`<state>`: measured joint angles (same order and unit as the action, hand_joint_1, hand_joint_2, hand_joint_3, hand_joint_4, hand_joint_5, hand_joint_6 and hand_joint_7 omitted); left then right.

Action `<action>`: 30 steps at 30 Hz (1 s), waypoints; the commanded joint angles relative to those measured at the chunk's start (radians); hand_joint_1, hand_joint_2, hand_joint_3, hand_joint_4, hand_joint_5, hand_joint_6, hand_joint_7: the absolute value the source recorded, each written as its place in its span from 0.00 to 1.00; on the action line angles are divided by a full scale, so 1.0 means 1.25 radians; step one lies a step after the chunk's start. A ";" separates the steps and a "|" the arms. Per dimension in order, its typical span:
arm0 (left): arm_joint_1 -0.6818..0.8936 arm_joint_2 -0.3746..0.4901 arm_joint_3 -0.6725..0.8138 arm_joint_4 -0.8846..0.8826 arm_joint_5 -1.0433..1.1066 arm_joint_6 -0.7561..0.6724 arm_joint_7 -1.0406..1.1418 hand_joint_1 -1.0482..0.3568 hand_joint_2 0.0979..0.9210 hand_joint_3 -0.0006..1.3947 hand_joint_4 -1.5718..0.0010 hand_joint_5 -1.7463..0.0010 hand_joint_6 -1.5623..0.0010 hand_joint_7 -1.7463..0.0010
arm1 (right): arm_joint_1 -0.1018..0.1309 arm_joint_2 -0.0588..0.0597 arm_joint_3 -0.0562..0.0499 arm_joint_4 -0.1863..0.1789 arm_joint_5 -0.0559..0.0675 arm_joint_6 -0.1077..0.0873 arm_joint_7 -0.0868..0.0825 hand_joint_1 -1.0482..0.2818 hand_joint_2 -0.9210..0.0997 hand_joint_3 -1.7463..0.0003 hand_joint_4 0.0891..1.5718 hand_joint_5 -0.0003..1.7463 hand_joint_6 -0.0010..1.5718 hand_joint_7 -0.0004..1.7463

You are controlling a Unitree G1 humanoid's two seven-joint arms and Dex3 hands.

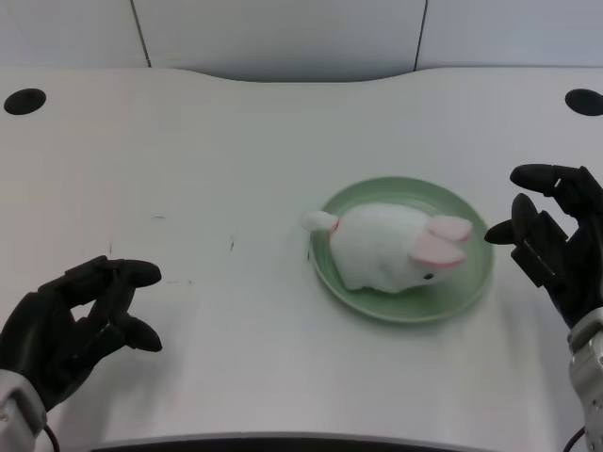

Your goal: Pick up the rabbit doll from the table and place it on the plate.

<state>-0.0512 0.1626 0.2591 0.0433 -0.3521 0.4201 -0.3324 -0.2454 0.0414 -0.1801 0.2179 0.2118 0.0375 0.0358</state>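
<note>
Since the rabbit doll [391, 250] lies on the plate [471, 292], the left hand [71, 325], well apart from it, is nearly closed and empty.

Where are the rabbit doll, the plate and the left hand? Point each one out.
rabbit doll [382, 250]: head view, middle of its white body.
plate [400, 188]: head view, bare far rim.
left hand [71, 320]: head view, middle of the hand.

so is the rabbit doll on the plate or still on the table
On the plate. The rabbit doll lies on its belly inside the green plate, only its tail poking over the left rim. The left hand holds nothing.
</note>
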 commanded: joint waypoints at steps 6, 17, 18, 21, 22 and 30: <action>-0.026 0.002 0.017 0.081 -0.007 -0.052 0.017 0.45 1.00 0.35 0.52 0.02 0.51 0.21 | -0.036 -0.023 -0.012 0.034 0.002 0.015 -0.002 0.59 0.00 0.63 0.16 0.97 0.19 0.84; -0.044 0.001 0.024 0.101 -0.017 -0.052 0.023 0.44 1.00 0.33 0.54 0.00 0.53 0.21 | -0.049 -0.024 -0.011 0.042 -0.002 0.022 -0.018 0.60 0.00 0.63 0.17 0.97 0.19 0.83; -0.044 0.001 0.025 0.101 -0.017 -0.052 0.023 0.44 1.00 0.33 0.54 0.00 0.53 0.21 | -0.049 -0.024 -0.011 0.042 -0.002 0.022 -0.018 0.60 0.00 0.63 0.17 0.97 0.19 0.83; -0.056 -0.004 0.034 0.112 -0.025 -0.055 0.028 0.44 1.00 0.33 0.54 0.00 0.53 0.21 | -0.055 -0.023 -0.016 0.050 0.001 0.024 -0.022 0.60 0.00 0.63 0.17 0.97 0.19 0.83; -0.063 -0.004 0.038 0.123 -0.023 -0.065 0.032 0.45 1.00 0.35 0.56 0.00 0.54 0.21 | -0.057 -0.022 -0.019 0.061 0.001 0.009 -0.021 0.60 0.00 0.63 0.18 0.97 0.19 0.83; -0.072 -0.002 0.042 0.144 -0.018 -0.085 0.033 0.45 1.00 0.37 0.57 0.00 0.56 0.19 | -0.056 -0.018 -0.020 0.077 -0.003 -0.025 -0.028 0.57 0.00 0.64 0.22 0.97 0.21 0.84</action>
<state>-0.1345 0.1538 0.3009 0.2099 -0.3694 0.3267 -0.3029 -0.3128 0.0289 -0.1950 0.3090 0.2108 0.0185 0.0088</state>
